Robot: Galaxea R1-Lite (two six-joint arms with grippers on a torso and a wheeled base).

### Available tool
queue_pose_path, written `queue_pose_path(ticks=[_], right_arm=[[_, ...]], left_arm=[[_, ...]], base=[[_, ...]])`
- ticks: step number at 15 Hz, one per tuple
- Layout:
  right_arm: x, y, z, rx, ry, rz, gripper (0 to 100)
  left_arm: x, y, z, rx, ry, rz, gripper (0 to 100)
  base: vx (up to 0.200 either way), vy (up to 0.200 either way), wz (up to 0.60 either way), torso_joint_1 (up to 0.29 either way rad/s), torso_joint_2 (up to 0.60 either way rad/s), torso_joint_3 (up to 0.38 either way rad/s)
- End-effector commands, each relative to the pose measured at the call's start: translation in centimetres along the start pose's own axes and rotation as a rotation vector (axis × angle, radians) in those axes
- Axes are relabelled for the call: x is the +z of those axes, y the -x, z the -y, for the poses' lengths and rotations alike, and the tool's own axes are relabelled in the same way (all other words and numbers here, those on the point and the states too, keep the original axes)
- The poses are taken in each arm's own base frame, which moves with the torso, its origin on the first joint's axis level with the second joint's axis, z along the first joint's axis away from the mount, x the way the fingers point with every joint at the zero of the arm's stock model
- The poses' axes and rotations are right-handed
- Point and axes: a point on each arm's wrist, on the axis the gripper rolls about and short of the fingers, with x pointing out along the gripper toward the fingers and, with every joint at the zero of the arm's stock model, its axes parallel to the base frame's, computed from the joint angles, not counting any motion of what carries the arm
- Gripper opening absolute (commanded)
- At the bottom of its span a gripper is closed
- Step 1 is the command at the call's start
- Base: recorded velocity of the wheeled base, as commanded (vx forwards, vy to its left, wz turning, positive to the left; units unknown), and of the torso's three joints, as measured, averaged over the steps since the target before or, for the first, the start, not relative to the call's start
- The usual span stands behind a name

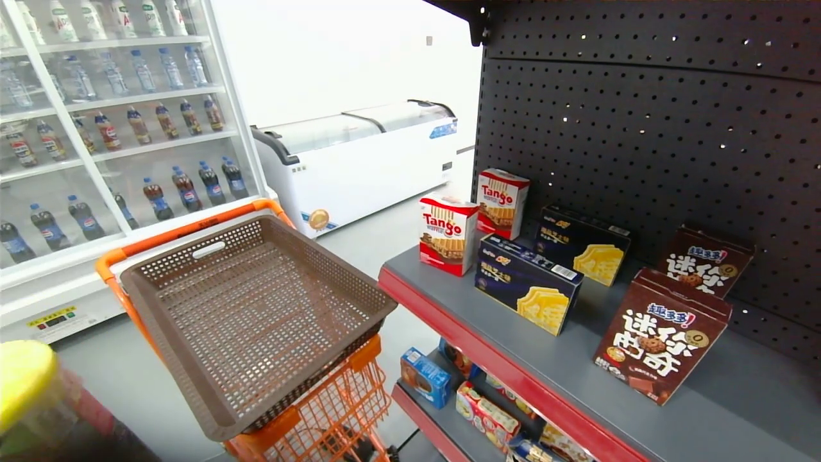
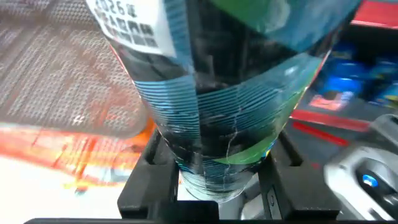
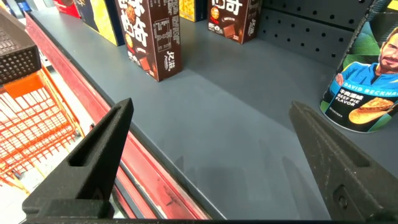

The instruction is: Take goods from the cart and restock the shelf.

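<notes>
Left gripper (image 2: 214,177): closed on a canister (image 2: 217,93). The black fingers (image 2: 149,180) clamp the base end of the cylindrical body from opposite sides. The canister carries a blue, green and black printed wrap with a white label panel. In the head view, a yellow lid (image 1: 22,378) shows at the near left corner. It is probably the top of this same canister, though the view there is too close to confirm.

Right gripper (image 3: 211,109): jaws spread wide, holding nothing. It hangs over a bare stretch of the grey shelf (image 3: 236,143), just inside the red front edge (image 3: 130,168).

Near the right gripper:
- A second canister (image 3: 367,81) stands upright on the shelf, just beside one open finger (image 3: 336,162) and close to the pegboard (image 3: 292,31).
- A brown box (image 3: 149,37) stands upright farther along the shelf.

Shelf stock, head view:
- Two brown boxes (image 1: 660,333), one behind the other.
- Two dark blue boxes (image 1: 526,292) beside them, also one behind the other.
- Two red-and-white wafer boxes (image 1: 448,234) at the shelf end.
- Assorted packets (image 1: 423,378) on the lower shelf.

Cart (image 1: 321,410): orange wire frame, standing just beside the shelf end, with a brown perforated basket (image 1: 256,314) on top. The held canister is on the near left side of this basket.

Behind the cart: a glass-door drinks cooler (image 1: 109,115) and a white chest freezer (image 1: 359,154).
</notes>
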Motion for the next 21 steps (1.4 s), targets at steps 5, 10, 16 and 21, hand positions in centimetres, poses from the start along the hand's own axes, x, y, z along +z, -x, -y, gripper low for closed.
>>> queue_pose_path(ticks=[5, 10, 16, 21], right_arm=[[0.0, 0.0, 0.0, 0.0, 0.0, -0.001, 100], [0.0, 0.0, 0.0, 0.0, 0.0, -0.001, 100], [0.0, 0.0, 0.0, 0.002, 0.0, -0.001, 100], [0.0, 0.0, 0.0, 0.0, 0.0, -0.001, 100]], left_arm=[[0.2, 0.1, 0.2, -0.084, -0.015, 0.011, 0], [0.7, -2.4, 0.6, -0.341, -0.012, -0.104, 0], [2.6, -4.9, 1.4, -0.467, 0.055, -0.142, 0], [5.6, -7.6, 1.7, -0.489, 0.049, -0.157, 0]], base=[[0.0, 0.0, 0.0, 0.0, 0.0, 0.0], [0.0, 0.0, 0.0, 0.0, 0.0, 0.0], [0.0, 0.0, 0.0, 0.0, 0.0, 0.0], [0.0, 0.0, 0.0, 0.0, 0.0, 0.0]])
